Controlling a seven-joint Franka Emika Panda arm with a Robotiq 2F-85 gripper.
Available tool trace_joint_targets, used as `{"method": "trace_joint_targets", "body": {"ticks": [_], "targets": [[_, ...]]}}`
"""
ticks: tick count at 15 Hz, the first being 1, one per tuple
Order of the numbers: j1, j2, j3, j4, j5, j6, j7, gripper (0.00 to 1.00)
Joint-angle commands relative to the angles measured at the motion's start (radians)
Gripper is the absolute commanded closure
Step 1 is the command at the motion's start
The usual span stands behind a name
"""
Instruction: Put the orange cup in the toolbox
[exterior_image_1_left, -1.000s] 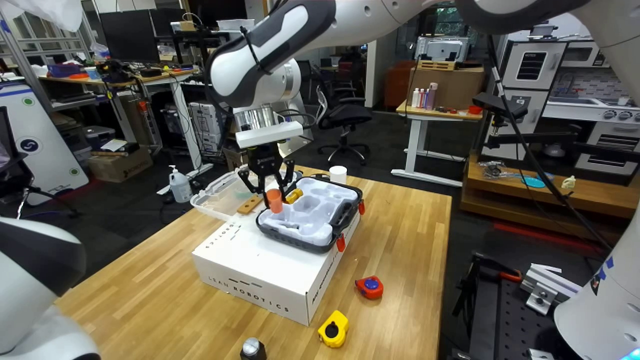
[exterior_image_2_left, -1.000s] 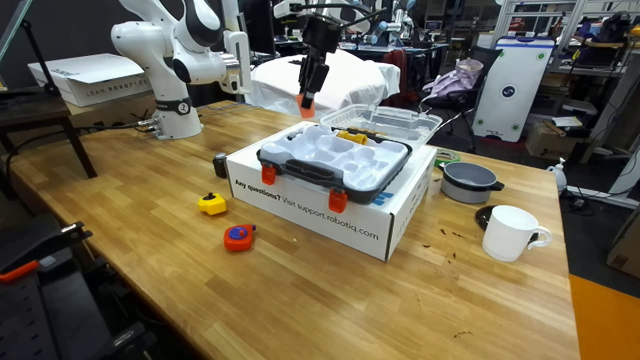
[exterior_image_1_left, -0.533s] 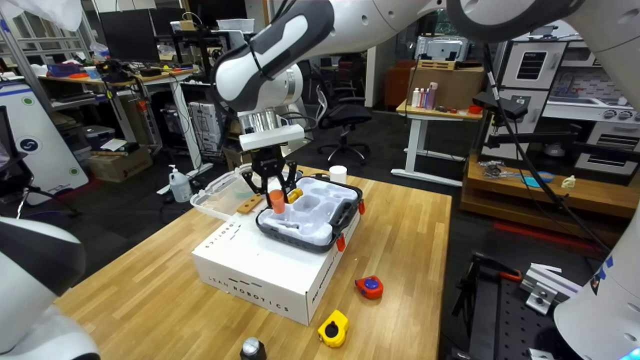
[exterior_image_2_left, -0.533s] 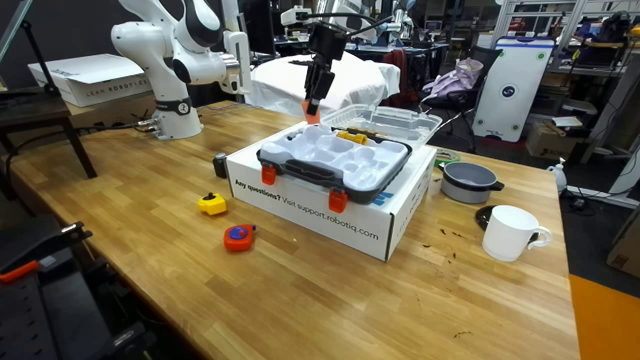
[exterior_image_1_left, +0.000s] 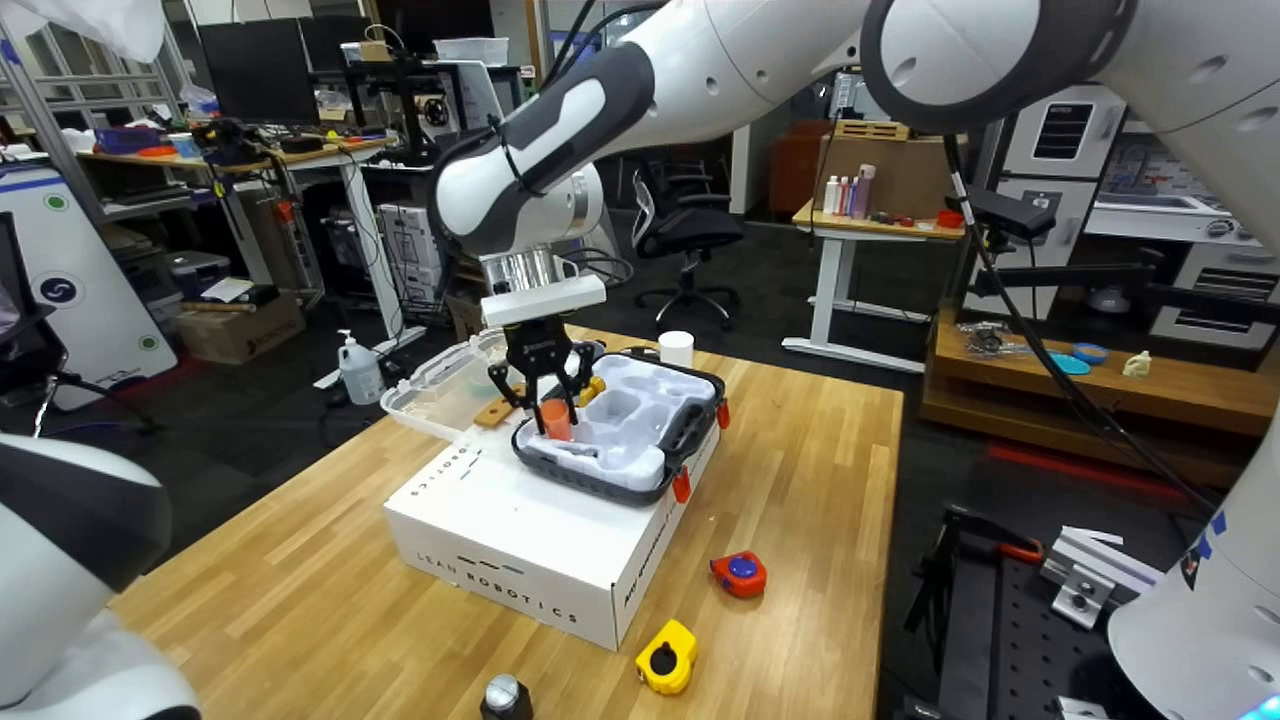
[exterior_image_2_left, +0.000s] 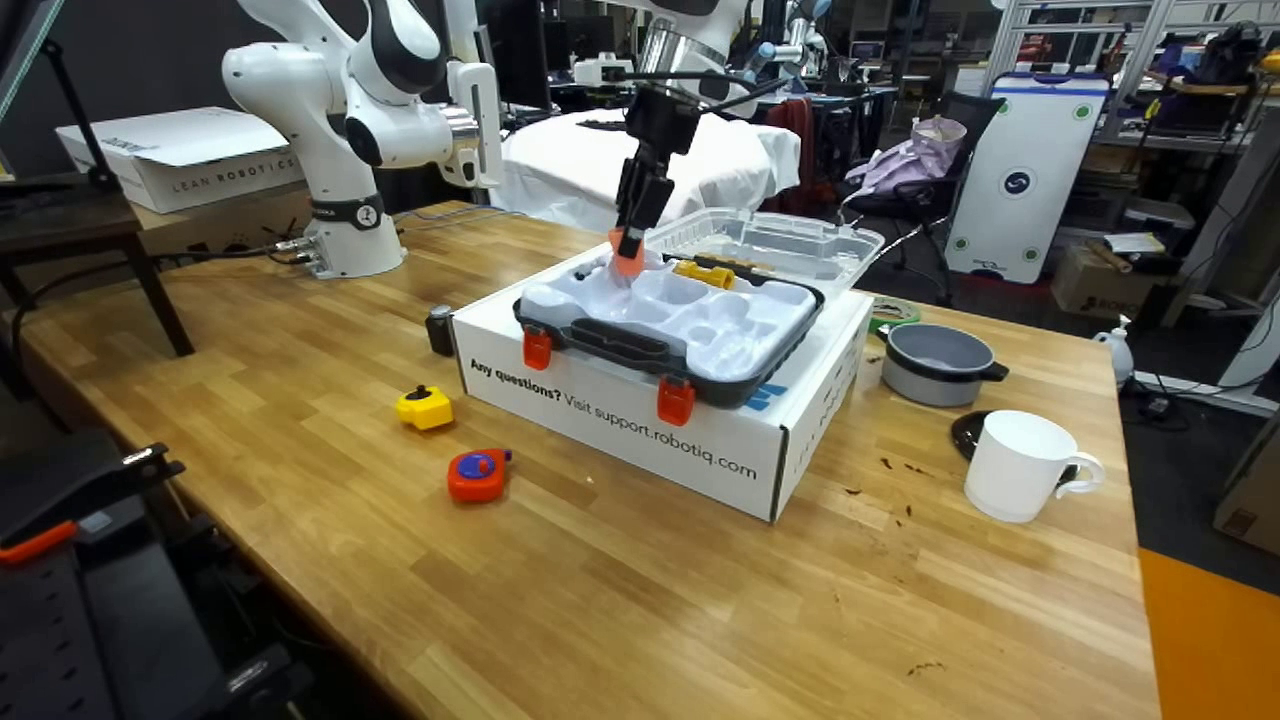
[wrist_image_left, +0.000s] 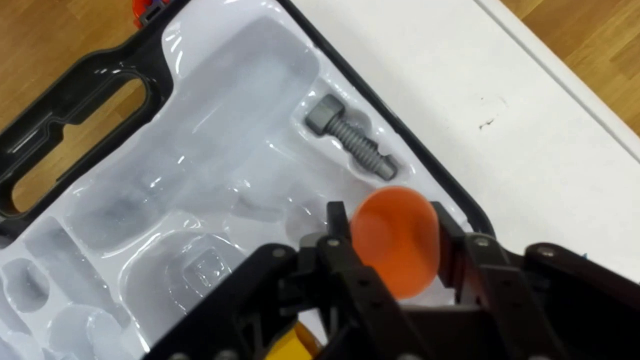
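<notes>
Orange plastic cup (wrist_image_left: 397, 245), one, gripped between the jaws, which pressed it from opposite sides; long axis near upright in both exterior views. Held over the toolbox (exterior_image_2_left: 670, 315), inside its rim (exterior_image_1_left: 585, 480), by a corner of the toolbox opposite its handle (exterior_image_2_left: 622, 343). Toolbox contents noted: one grey bolt (wrist_image_left: 352, 140), bedded along the toolbox's rim; one yellow piece (exterior_image_2_left: 705, 274), lying on the toolbox's side away from its handle. Governing relation: the toolbox's liner (wrist_image_left: 225, 110) lay beneath the cup, not off to one side, so the coming move was judged a slight lowering at most, then a parting of the jaws. Whether the cup's base touched the liner could not be told; the stretch directly under it was hidden. Foreseen hazard: tipping against the toolbox's uneven liner once released.
</notes>
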Motion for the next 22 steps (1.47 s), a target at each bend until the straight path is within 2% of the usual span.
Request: {"method": "trace_joint_targets", "body": {"ticks": [1,11,12,13,14,19,22], "targets": [[-0.008,0.038,0.000,0.048,0.024,-0.011,0.016,0.84],[-0.016,0.061,-0.002,0.080,0.023,-0.021,0.025,0.84],[-0.018,0.062,0.000,0.079,0.026,-0.022,0.024,0.80],[-0.018,0.062,-0.001,0.079,0.026,-0.022,0.024,0.48],[-0.021,0.062,0.001,0.078,0.029,-0.025,0.022,0.33],[-0.028,0.049,0.000,0.069,0.026,-0.029,0.016,0.02],[-0.023,0.008,0.000,0.041,0.017,-0.018,-0.001,0.00]]}}
